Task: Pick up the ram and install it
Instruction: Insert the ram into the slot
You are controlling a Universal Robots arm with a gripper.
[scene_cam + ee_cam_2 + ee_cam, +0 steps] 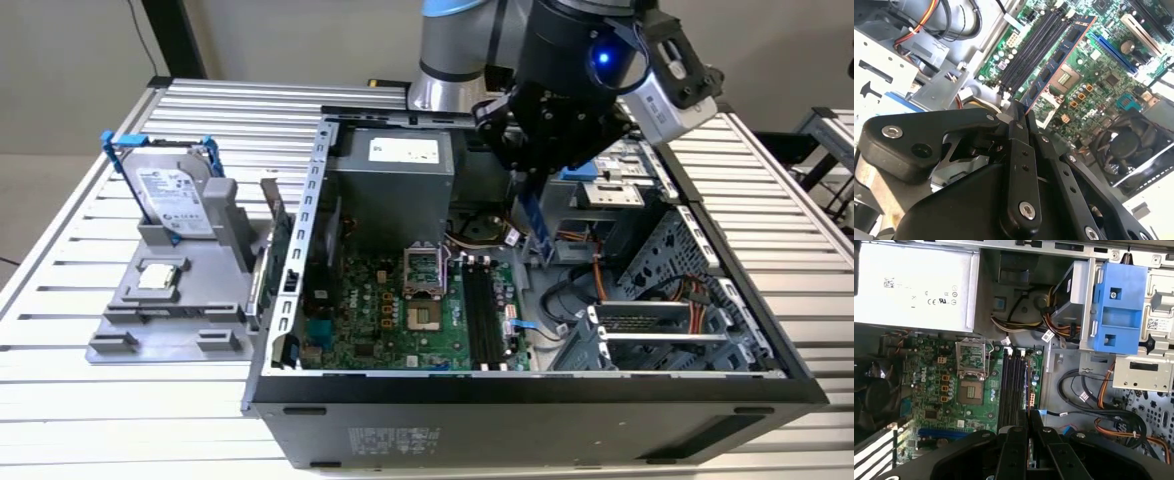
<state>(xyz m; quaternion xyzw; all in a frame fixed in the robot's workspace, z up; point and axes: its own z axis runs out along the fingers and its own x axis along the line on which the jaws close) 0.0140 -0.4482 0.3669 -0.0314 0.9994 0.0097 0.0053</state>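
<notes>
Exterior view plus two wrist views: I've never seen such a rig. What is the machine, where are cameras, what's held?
A robot arm reaches over an open computer case on a slatted table. The exterior view watches from outside; both wrist views ride on the arm, looking past the gripper at the motherboard. The gripper is shut on the ram, a thin blue stick, over the board near its black slots. On the exterior view's left, a grey holder carries a hard drive and a silver chip.

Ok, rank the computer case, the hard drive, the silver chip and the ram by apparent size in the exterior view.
1. computer case
2. hard drive
3. ram and silver chip: unranked; the ram looks longer but shows edge-on, a thin strip.
</notes>
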